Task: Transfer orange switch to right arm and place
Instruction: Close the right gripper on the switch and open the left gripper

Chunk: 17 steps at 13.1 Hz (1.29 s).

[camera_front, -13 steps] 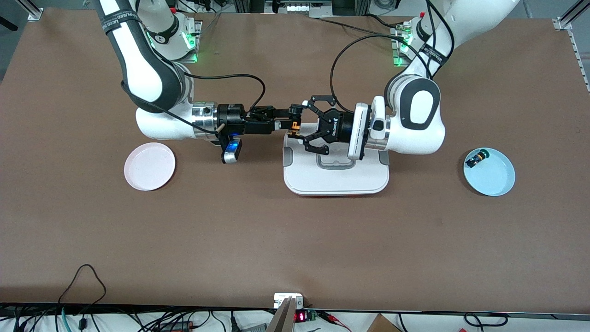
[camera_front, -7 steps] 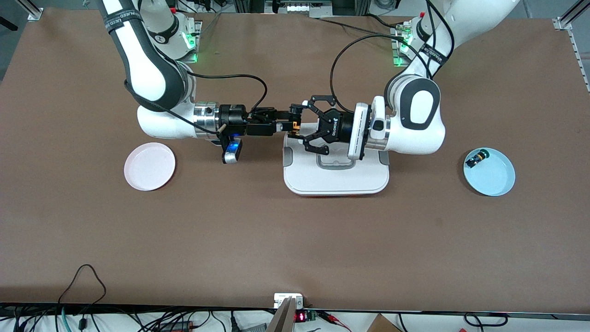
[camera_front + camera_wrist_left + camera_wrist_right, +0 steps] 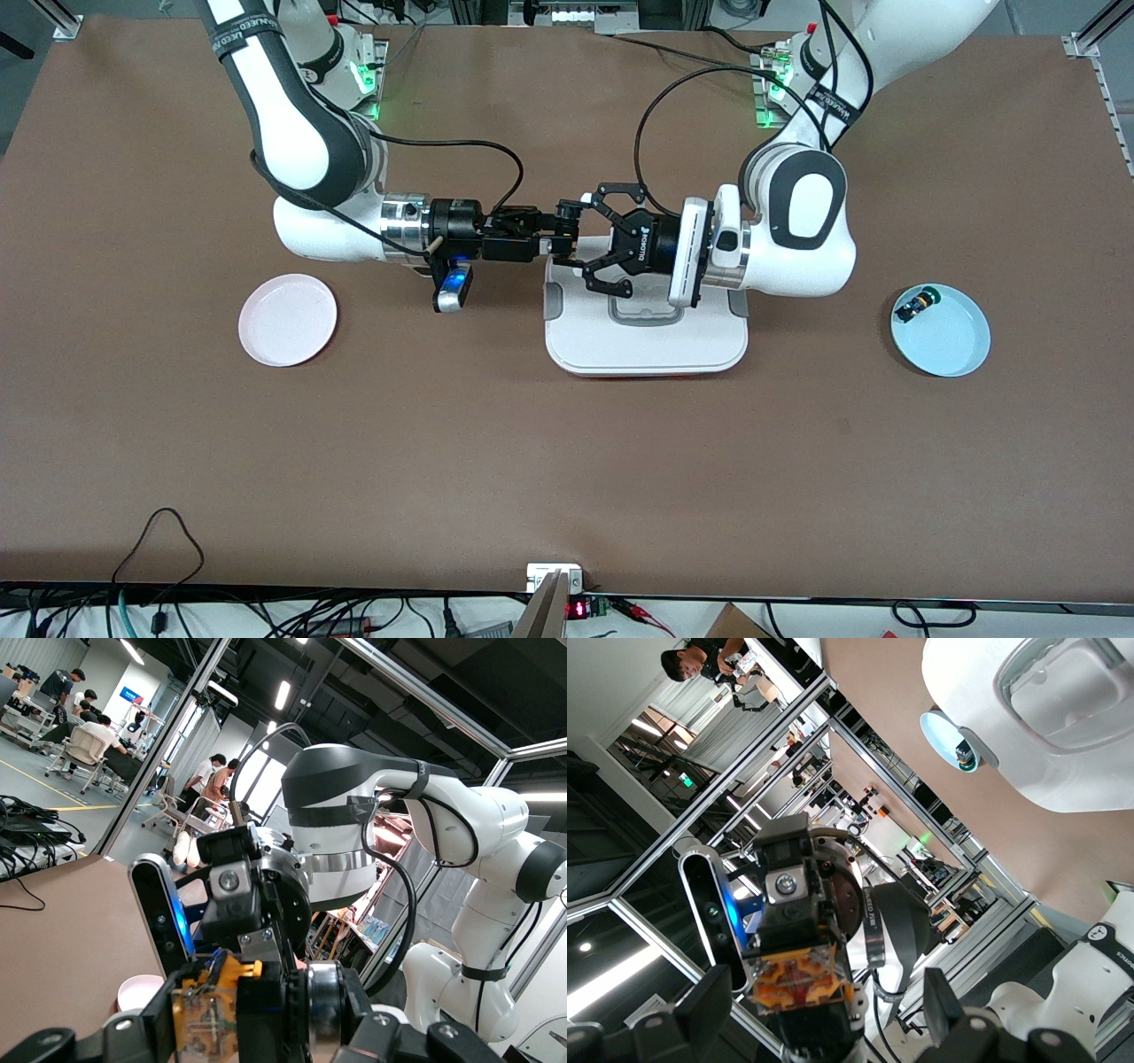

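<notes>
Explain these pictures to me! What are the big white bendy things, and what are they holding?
They are two robot arms, the right arm and the left arm, at a brown table. The big picture looks down from across the table. The other two come from cameras on the arms' wrists. The left gripper is shut on a tiny orange switch over the edge of a white tray. The right gripper meets it there, probably to take it. A pink plate and a blue plate holding a green-capped switch also lie there.
</notes>
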Motion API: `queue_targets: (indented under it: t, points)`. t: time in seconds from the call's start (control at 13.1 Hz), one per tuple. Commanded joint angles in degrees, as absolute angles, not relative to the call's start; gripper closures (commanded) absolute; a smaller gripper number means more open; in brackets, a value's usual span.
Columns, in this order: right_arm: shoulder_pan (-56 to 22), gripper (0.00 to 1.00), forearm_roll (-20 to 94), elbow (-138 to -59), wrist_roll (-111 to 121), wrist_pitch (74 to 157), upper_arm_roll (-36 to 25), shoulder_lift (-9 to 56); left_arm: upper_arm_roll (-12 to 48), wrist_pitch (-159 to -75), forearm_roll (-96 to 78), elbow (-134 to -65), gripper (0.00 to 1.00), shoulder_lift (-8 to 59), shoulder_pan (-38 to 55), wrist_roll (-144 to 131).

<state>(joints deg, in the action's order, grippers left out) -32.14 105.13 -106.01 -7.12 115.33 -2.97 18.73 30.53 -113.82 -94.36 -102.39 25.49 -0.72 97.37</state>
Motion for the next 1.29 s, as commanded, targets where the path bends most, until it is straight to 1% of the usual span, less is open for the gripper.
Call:
queue_targets:
  t: [0.0,0.08,0.23,0.3,0.38,0.46,0.53,0.61,0.76,0.84,0.91,0.99,1.22]
  points:
    - [-32.7,0.09,106.2,-105.3,-7.8,116.5,-3.2,18.9,30.8,-114.5,-95.7,-101.2,0.65,26.1,-0.3,98.4]
    - [-32.8,0.17,106.2,-105.3,-7.6,116.5,-3.2,18.8,30.8,-114.5,-95.7,-101.2,0.65,26.1,-0.3,98.4]
    - [-32.5,0.46,106.3,-105.3,-6.7,116.4,-3.2,18.8,30.8,-114.5,-95.7,-101.2,0.65,26.1,-0.3,98.3]
    - [-32.3,0.57,106.6,-105.1,-6.4,116.1,-3.2,18.8,30.8,-114.5,-95.7,-101.2,0.65,26.1,-0.3,98.4]
    - [-32.3,0.65,106.4,-104.5,-6.1,116.2,-3.2,18.9,30.8,-114.4,-95.6,-101.3,0.65,26.1,-0.4,98.4]
    - [-32.3,0.69,106.3,-104.3,-6.2,116.3,-3.2,18.9,30.8,-114.5,-95.6,-101.2,0.65,26.1,-0.3,98.4]
    - [-32.3,0.77,106.4,-104.4,-6.1,116.2,-3.2,18.9,30.8,-114.5,-95.7,-101.2,0.65,26.1,-0.3,98.4]
    - [-32.3,0.8,106.4,-104.3,-6.0,116.2,-3.2,18.9,30.8,-114.5,-95.6,-101.2,0.65,26.1,-0.4,98.4]
    - [-32.3,0.82,106.4,-104.3,-5.1,116.2,-3.2,18.9,30.8,-114.5,-95.7,-101.2,0.65,26.1,-0.4,98.4]
    - [-32.3,0.82,106.5,-104.3,-4.7,116.2,-3.2,18.9,30.8,-114.5,-95.6,-101.2,0.61,26.0,-0.4,98.2]
    - [-32.3,0.82,106.6,-104.3,-4.3,116.2,-3.2,18.9,30.8,-114.5,-95.7,-101.2,0.46,25.8,-0.5,98.2]
    - [-32.3,0.82,106.5,-104.3,-4.3,116.2,-3.2,18.9,30.8,-114.5,-95.6,-101.3,0.0,25.8,-0.6,98.2]
    - [-32.3,0.82,106.3,-104.3,-2.9,116.2,-3.2,18.8,30.8,-114.4,-95.6,-101.3,0.0,25.7,-0.7,97.6]
